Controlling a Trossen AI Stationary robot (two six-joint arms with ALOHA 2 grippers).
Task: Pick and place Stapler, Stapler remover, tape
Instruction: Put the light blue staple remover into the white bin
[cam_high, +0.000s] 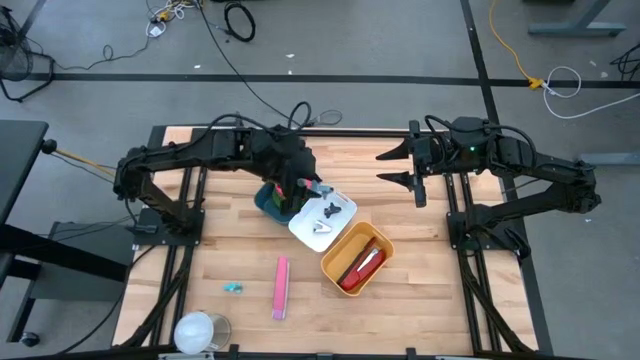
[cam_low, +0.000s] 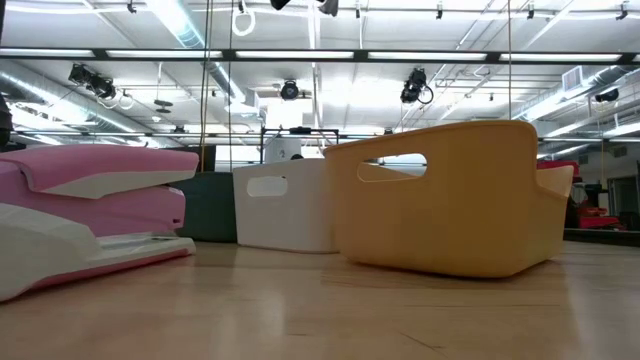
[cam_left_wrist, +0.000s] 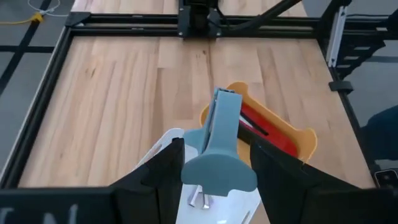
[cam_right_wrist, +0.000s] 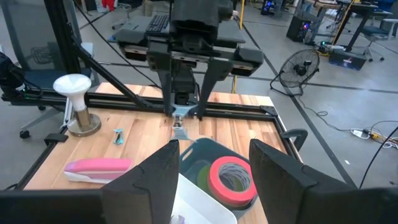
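Three bins (cam_high: 357, 258), two staplers (cam_high: 280, 288).

The high view looks straight down on the yellow bin (cam_high: 357, 258); the low view sits close beside it (cam_low: 445, 195) at tabletop height; the left wrist view looks down on it (cam_left_wrist: 292, 134).

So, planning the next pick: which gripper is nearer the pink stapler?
Left. The left gripper hangs over the bins, just beyond the pink stapler; the right gripper waits farther off.
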